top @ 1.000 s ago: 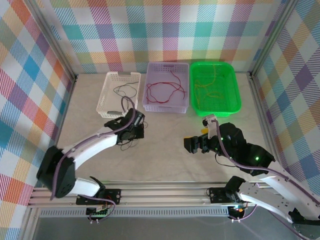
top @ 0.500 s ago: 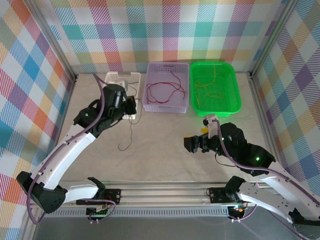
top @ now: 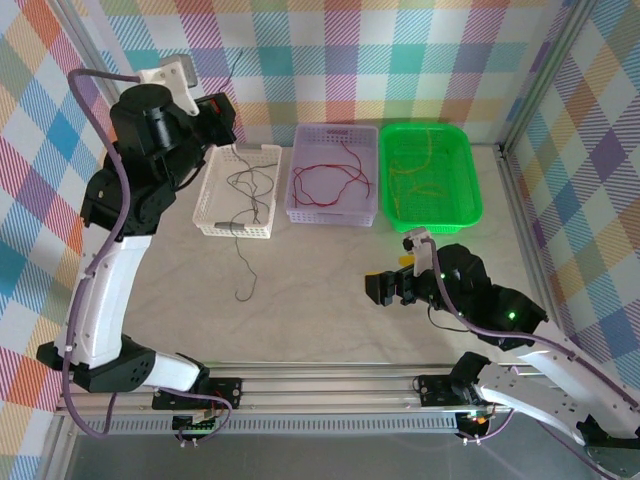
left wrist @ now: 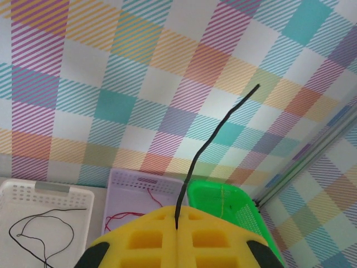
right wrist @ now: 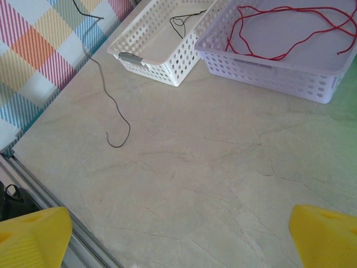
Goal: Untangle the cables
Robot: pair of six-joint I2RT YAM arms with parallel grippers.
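While the left pincer (left wrist: 177, 225) pinches the black cable (left wrist: 215, 131), its tail lies on the bench (top: 330, 325), 9 o'clock from the spread right pincer (top: 384, 289).

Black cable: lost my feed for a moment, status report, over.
Left fingers shut on black cable, raised high. Tail on table by white basket. Right fingers open, empty. Nothing in the way.
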